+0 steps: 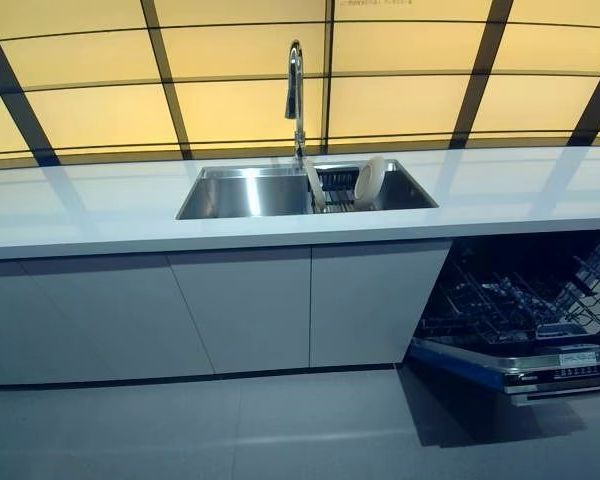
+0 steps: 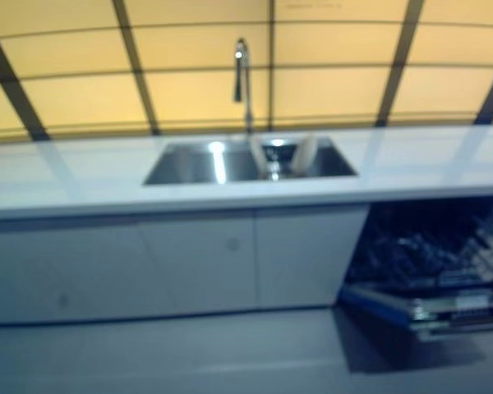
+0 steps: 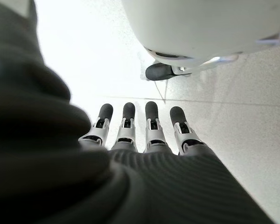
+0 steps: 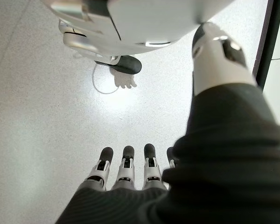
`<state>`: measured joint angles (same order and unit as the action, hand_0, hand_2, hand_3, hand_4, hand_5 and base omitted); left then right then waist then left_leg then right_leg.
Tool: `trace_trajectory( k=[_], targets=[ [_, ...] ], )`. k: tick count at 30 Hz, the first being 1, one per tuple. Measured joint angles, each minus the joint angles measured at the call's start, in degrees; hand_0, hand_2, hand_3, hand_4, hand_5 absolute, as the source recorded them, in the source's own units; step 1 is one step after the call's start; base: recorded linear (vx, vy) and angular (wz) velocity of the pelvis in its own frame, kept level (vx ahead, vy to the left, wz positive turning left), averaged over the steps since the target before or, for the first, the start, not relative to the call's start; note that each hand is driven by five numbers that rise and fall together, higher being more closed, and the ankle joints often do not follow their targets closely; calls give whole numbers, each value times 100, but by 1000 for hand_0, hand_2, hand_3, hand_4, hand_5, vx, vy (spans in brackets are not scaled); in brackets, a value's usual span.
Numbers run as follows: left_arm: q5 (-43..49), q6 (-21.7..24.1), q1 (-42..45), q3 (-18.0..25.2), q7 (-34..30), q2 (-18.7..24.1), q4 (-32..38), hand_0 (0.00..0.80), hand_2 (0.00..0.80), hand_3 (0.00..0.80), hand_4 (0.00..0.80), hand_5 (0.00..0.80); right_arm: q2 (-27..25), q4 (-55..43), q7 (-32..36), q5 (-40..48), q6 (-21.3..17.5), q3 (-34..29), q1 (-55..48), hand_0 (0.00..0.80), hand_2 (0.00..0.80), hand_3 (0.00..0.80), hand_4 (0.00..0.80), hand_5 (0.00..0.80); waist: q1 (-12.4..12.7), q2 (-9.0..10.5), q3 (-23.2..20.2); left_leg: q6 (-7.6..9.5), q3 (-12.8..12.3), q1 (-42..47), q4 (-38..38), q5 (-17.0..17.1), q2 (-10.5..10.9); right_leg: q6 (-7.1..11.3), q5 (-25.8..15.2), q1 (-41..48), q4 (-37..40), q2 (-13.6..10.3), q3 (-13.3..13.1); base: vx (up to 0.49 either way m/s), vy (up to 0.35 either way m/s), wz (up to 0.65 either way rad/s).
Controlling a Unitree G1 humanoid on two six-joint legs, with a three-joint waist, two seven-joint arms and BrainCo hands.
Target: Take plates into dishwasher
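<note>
Plates: two white round ceramic plates [image 1: 369, 180] stand on edge in the steel sink [image 1: 242, 192], far centre; dishwasher rack [image 1: 525, 300] open at right. Left hand [image 3: 135, 133] and right hand [image 4: 126, 170] hang straight-fingered, empty. Probably stiff, slick, breakable; pinch the upper rim.

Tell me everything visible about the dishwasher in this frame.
The dishwasher sits under the white countertop, to the right of the grey cabinet doors and right of the sink. Its door is dropped open toward the floor, with a metallic edge. The dark interior shows wire racks pulled partly into view. No plates can be made out in the racks, and nothing touches it.
</note>
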<state>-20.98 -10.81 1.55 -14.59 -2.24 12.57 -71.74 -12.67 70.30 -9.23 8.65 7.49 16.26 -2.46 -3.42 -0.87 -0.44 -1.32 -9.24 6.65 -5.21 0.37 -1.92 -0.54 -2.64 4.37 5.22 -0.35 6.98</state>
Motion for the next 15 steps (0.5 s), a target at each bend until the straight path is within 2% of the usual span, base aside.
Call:
trace_trajectory(
  k=[15],
  targets=[
    [33, 12, 9, 2, 29, 8, -3, 0, 0, 0, 0, 0, -4, -3, 37, -26, 105, 10, 22, 0, 0, 0, 0, 0, 28, 28, 4, -4, 22, -10, 1, -2, 1, 3, 11, 1, 0, 0, 23, 0, 0, 0]
  ],
)
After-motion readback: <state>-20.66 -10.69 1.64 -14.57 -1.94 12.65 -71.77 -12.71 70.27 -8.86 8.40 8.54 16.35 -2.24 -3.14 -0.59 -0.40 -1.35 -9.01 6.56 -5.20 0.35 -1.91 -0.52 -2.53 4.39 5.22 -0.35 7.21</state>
